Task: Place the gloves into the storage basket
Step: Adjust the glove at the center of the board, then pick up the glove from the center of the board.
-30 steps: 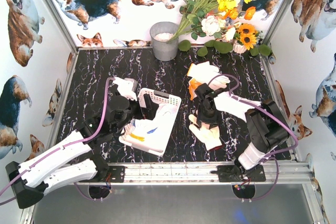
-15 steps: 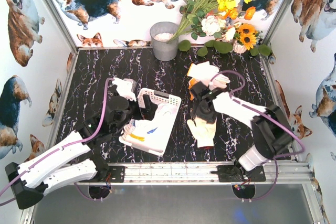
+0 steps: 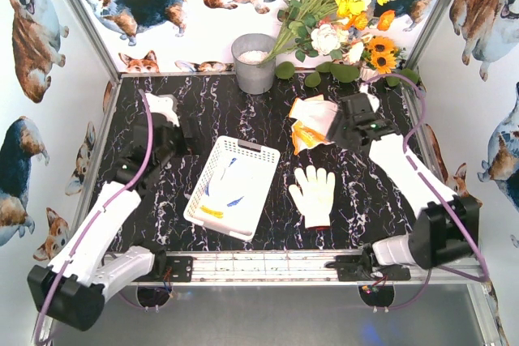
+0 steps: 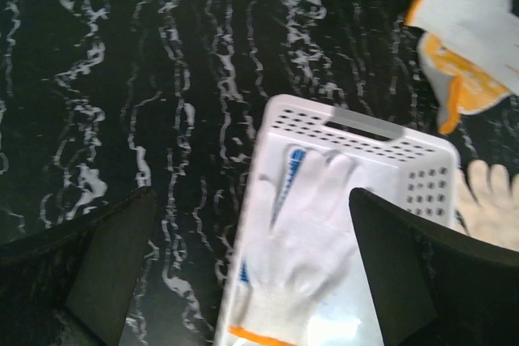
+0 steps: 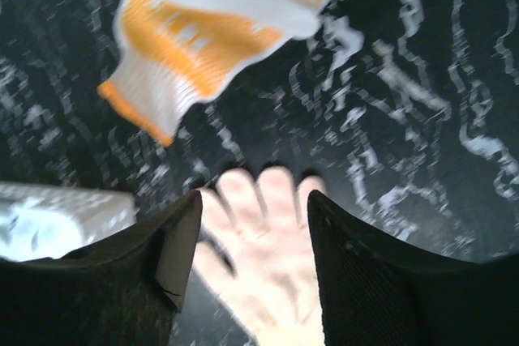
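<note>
Reaching forward from bases bolted at the near rail, two white-and-black arms extend over a black, white-veined marble-pattern table [image 3: 219,111]. The left arm [image 3: 97,228] climbs the left side. The right arm [image 3: 405,176] climbs the right side and bends inward at the wrist.

Mid-table, left of centre: a shallow white lattice-sided plastic storage basket [image 3: 243,150], set slightly askew. It holds white knit gloves [image 4: 308,257] laid flat, one with an orange-yellow cuff and one with blue trim. Their number cannot be told, since white fabric merges with white plastic.

Just right of the basket and apart from it: a single cream knit glove with a red cuff [image 3: 315,194], flat on the table, cuff toward the near rail.

Farther back, left: the left gripper [image 4: 251,200] hangs above bare table beyond the basket's far left corner, wrist tipped downward. Its fingers [image 4: 113,273] are spread wide with nothing between them.

Farther back, right: the right gripper [image 5: 253,200] hangs just beside a crumpled heap of white gloves with orange-yellow palms and cuffs [image 3: 308,127], jaws moderately parted and empty. It overlaps the heap's right edge in the overhead view. The right wrist view is blurred; the pale shape between the fingers is probably the single glove below.

Against the back wall: a grey metal bucket [image 3: 254,62] and a bouquet of yellow, white and orange flowers [image 3: 336,6], cut off at the top edge.
</note>
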### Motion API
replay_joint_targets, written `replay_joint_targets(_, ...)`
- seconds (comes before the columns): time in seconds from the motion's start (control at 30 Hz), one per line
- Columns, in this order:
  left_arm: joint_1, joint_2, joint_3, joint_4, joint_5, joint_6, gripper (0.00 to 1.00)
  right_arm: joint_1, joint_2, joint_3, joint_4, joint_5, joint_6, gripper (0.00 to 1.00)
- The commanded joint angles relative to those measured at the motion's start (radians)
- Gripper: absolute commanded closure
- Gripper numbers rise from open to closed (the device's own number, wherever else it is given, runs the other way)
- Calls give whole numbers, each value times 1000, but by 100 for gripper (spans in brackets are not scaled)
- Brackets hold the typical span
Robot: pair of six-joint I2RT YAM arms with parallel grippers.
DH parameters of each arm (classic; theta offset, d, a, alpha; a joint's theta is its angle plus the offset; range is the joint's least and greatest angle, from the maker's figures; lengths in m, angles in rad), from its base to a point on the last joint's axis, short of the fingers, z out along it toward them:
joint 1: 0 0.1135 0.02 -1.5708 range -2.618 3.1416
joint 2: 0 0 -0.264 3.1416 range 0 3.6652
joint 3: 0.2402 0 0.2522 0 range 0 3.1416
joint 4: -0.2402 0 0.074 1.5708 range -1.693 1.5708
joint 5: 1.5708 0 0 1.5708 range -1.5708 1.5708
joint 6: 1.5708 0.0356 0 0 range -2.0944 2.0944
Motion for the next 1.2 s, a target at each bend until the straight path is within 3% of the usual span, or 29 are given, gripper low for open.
replay_joint_targets(0.0, 117, 30, -10, 82, 150, 125, 0, -96, 71, -21, 179, -37, -120, 49)
replay_joint_targets(0.17, 196, 52, -50, 140, 150, 208, 0, -195, 200, 2, 323, -95, -154, 55)
replay_joint_targets(0.47, 223, 54, -141, 240, 136, 281, 0, -229, 489, 166, 593, -365, -218, 47)
replay_joint_targets(0.87, 226, 84, -141, 249, 158, 279, 0, -229, 760, 409, 755, -469, -145, 38)
replay_joint_targets(1.17, 228, 102, -141, 259, 174, 269, 0, -229, 865, 505, 804, -470, -154, 37)
